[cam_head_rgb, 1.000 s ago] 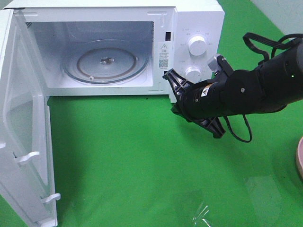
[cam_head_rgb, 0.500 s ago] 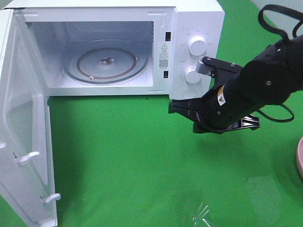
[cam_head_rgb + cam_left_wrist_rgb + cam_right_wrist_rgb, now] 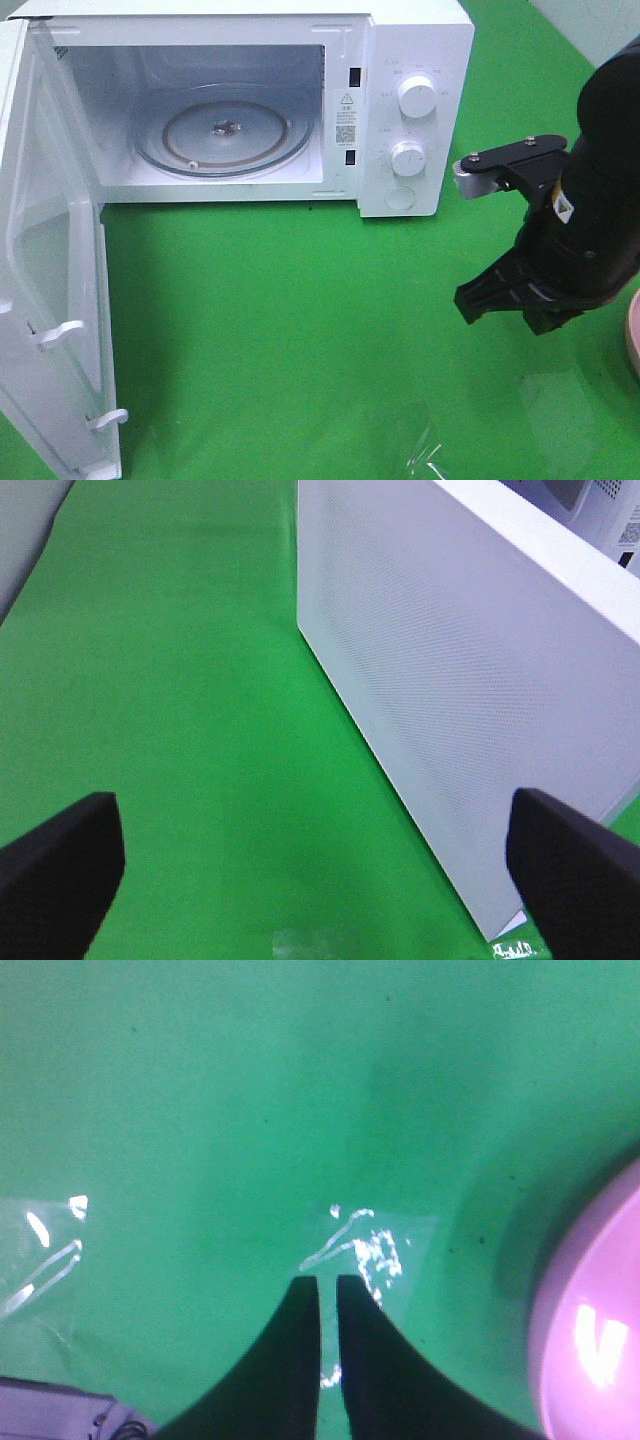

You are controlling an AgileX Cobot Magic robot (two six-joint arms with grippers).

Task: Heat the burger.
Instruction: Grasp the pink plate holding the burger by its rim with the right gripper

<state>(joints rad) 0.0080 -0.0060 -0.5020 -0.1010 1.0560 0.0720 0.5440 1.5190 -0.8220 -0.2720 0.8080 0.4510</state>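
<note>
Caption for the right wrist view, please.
Right gripper, jaws nearly closed with a thin gap and nothing between them, above the green mat beside the pink plate; no burger visible.

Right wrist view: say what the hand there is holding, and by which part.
Nothing. The right hand has only a thin empty gap between its fingers, above the green mat, beside the pink plate.

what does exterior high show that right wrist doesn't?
Only exterior high: the microwave with its door swung open, the empty glass turntable inside, the two knobs, and the right arm from outside.

Only right wrist: the right gripper seen close, its jaws a narrow slit apart with nothing between them.

Both: the green mat, one edge of the pink plate and two shiny tape patches. No burger shows in either.
</note>
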